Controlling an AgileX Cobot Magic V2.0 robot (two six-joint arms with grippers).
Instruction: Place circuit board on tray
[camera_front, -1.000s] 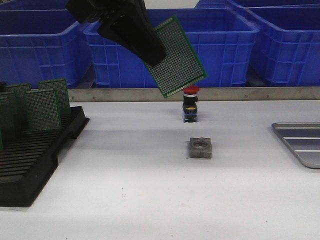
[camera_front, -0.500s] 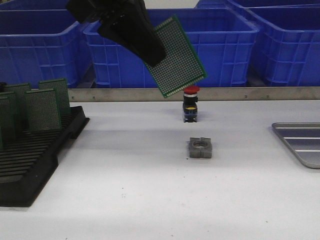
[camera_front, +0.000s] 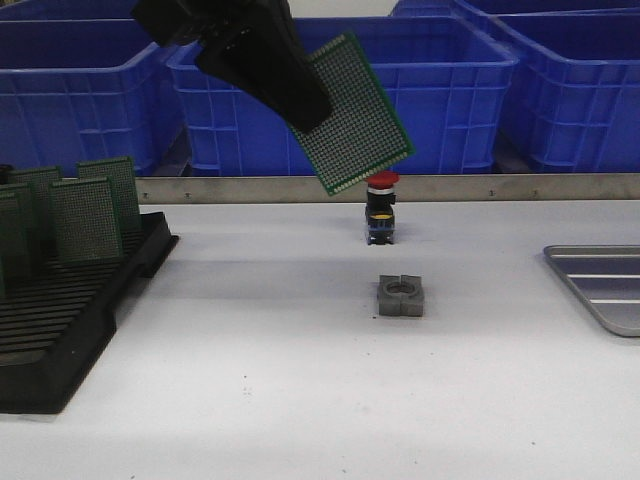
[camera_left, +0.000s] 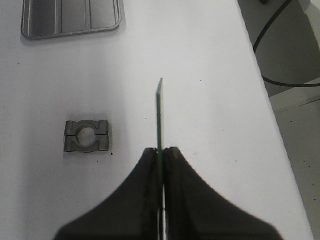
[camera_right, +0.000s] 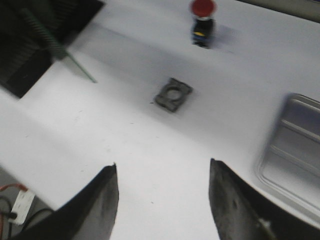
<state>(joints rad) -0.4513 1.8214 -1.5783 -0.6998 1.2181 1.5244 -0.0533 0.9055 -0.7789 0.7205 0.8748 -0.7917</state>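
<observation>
The left arm's black pincer (camera_front: 300, 110) is clenched on a green perforated circuit board (camera_front: 355, 115), gripping it near one edge and holding it tilted, high above the white desk (camera_front: 300, 400). In the left wrist view the board (camera_left: 160, 120) shows edge-on, pinched between the two dark fingers (camera_left: 147, 170). Below it sit a small grey metal clamp block with a round bore (camera_front: 401, 296) and, farther back, a red-capped push button on a black body (camera_front: 381, 208) — both well clear of the board.

The shallow grey metal tray with a raised rim and lengthwise ridges (camera_front: 600, 285) lies at the desk's right edge, well apart from the board and only partly in the front view. The right arm's pincer (camera_right: 162, 200) hangs released over the desk, its jaws spread wide and holding nothing. At the left, a black slotted plastic rack (camera_front: 70, 310) carries more green boards (camera_front: 85, 215) standing upright.

This looks like the carry step — board lifted, not yet delivered. The next move seems to call for a long sweep rightward, or a handover to the right arm, then levelling the board before lowering it inside the rim.
</observation>
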